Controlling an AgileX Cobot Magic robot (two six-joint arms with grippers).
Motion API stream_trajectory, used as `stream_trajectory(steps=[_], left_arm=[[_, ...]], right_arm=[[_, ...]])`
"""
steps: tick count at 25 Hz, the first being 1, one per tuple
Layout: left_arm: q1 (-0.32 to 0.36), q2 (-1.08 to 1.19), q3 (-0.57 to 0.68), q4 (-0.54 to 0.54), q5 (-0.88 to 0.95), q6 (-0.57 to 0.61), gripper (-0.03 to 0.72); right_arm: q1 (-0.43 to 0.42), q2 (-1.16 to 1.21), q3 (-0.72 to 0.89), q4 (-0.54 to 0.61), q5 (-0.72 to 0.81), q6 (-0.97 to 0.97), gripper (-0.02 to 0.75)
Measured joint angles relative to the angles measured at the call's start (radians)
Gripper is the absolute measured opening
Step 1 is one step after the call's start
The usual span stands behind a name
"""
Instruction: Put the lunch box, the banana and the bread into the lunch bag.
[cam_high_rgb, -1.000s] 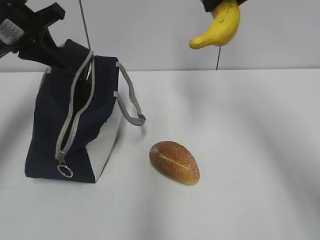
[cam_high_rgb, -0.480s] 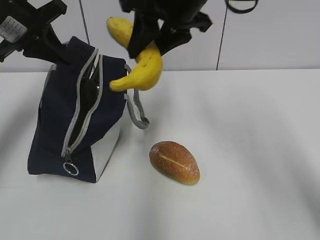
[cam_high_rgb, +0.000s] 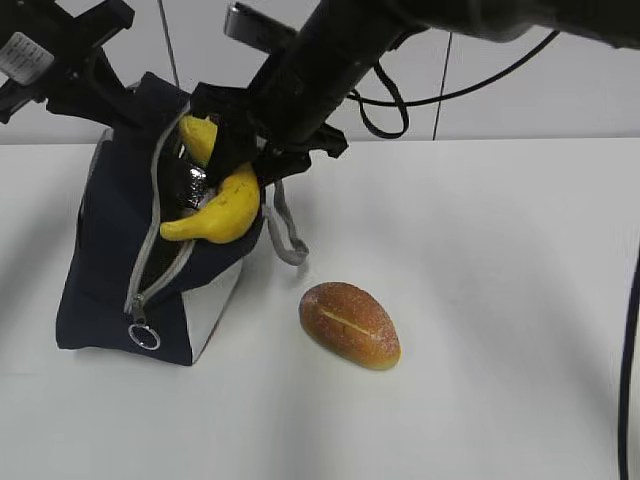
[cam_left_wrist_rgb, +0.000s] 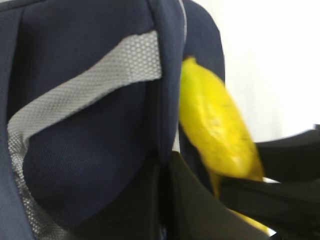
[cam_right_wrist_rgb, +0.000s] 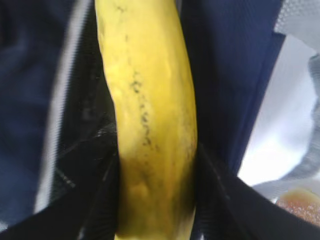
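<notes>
banana lowered to lunch bag mouth | right tool grasping it | left tool unclear

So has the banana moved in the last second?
Yes. The banana has come from the upper right down and left to the open zipper of the lunch bag, held in the right pincer; the bread stayed put.

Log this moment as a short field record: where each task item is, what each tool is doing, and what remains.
banana: clamped in right tool, at the open zipper mouth, partly over its edge
lunch bag: upright on table, zipper open
left tool: grips the bag's top rear edge; tips hidden
bread: on table, right of bag, apart from it
lunch box: not identifiable; something shiny shows inside the opening
remaining: release banana, pack bread
</notes>
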Motion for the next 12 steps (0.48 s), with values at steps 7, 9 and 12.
stream_trajectory(steps=[7,9,12], left_arm=[[0.000,0.000,0.000,-0.003,0.003,0.003,-0.002],[0.000,0.000,0.000,-0.003,0.004,0.003,-0.002],[0.000,0.000,0.000,-0.003,0.005,0.003,-0.002]], right_arm=[[0.004,0.058,0.000,-0.008,-0.035,-0.005,0.314],[0.011,0.058,0.000,-0.008,-0.079,-0.005,0.314],[0.026,0.060,0.000,-0.008,-0.147,-0.033,0.314]])
